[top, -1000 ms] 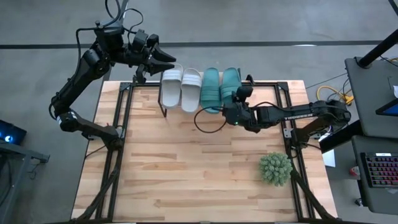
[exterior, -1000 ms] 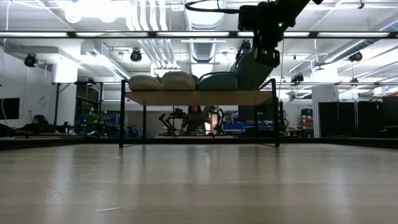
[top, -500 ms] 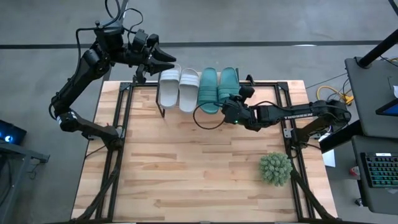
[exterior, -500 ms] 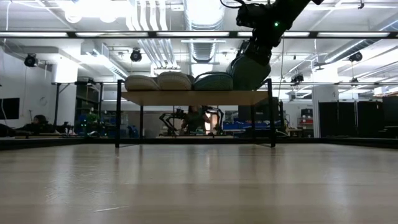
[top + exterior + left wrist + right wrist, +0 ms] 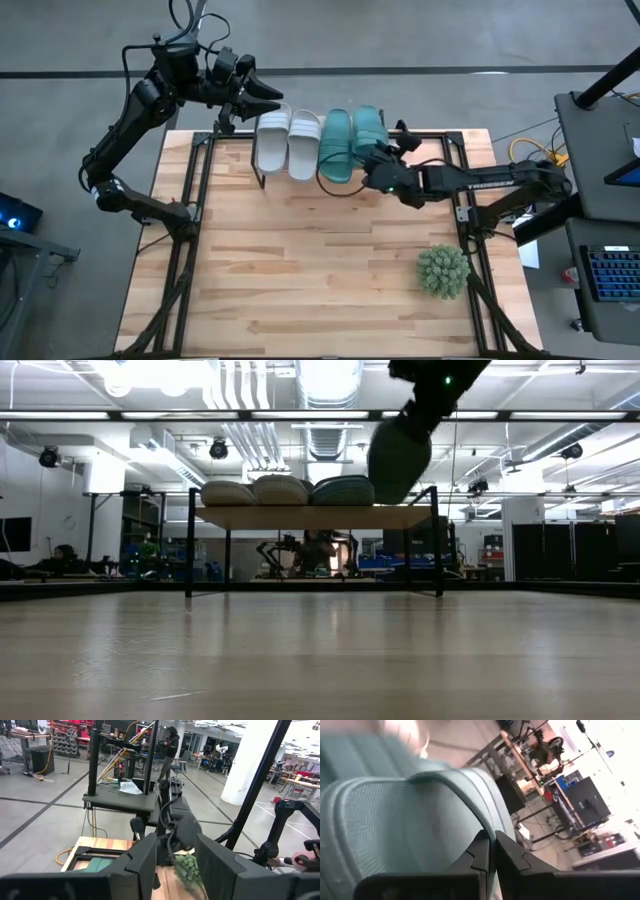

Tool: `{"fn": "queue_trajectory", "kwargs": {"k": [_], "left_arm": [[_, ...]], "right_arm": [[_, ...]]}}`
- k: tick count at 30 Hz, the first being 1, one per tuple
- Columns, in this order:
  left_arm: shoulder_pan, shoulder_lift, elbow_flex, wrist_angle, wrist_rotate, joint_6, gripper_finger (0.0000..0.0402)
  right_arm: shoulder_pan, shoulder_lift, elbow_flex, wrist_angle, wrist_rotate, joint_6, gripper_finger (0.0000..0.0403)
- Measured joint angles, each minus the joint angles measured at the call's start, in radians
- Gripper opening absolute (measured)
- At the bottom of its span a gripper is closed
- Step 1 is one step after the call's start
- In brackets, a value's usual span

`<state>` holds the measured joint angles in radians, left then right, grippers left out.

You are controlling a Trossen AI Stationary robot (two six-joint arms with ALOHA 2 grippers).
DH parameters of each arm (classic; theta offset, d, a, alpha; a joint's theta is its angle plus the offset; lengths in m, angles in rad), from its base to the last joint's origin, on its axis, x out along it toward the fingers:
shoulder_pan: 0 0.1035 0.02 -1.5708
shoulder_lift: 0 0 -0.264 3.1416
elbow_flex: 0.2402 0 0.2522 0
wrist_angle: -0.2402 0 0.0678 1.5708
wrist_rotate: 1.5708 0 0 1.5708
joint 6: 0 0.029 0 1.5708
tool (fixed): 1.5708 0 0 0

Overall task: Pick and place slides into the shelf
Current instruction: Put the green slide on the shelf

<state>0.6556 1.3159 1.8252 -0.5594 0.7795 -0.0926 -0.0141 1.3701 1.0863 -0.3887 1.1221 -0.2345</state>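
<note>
Our right gripper (image 5: 377, 160) pinches a teal slide (image 5: 368, 130) tilted above the shelf (image 5: 310, 517), beside three slides; plant ball (image 5: 443, 270) sits well apart.

Robotics lab: exposed ducts (image 5: 325, 405), equipment racks (image 5: 75, 737).

Two white slides (image 5: 289, 143) and two teal (image 5: 351, 140) top the shelf (image 5: 310, 517).

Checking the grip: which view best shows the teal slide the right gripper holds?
Right wrist view: the gripper pinches the slide. High view shows it tilted; low view shows it lifted; left wrist view barely shows it.
</note>
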Motion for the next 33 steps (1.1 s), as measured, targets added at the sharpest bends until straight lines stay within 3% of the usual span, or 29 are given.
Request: {"fn": "queue_trajectory", "kwargs": {"k": [9, 17, 24, 33], "left_arm": [[0.000, 0.000, 0.000, 0.000, 0.000, 0.000, 0.0118], [0.000, 0.000, 0.000, -0.001, 0.000, 0.003, 0.0118], [0.000, 0.000, 0.000, -0.003, 0.000, 0.002, 0.0118], [0.000, 0.002, 0.000, -0.005, 0.000, 0.001, 0.0118]], "right_arm": [[0.001, -0.069, -0.007, 0.088, 0.001, 0.170, 0.0008], [0.001, -0.036, -0.032, 0.084, 0.004, 0.317, 0.0008], [0.003, -0.029, -0.094, 0.083, 0.049, 0.347, 0.0008], [0.019, -0.032, -0.160, 0.086, 0.012, 0.312, 0.0008]]}}
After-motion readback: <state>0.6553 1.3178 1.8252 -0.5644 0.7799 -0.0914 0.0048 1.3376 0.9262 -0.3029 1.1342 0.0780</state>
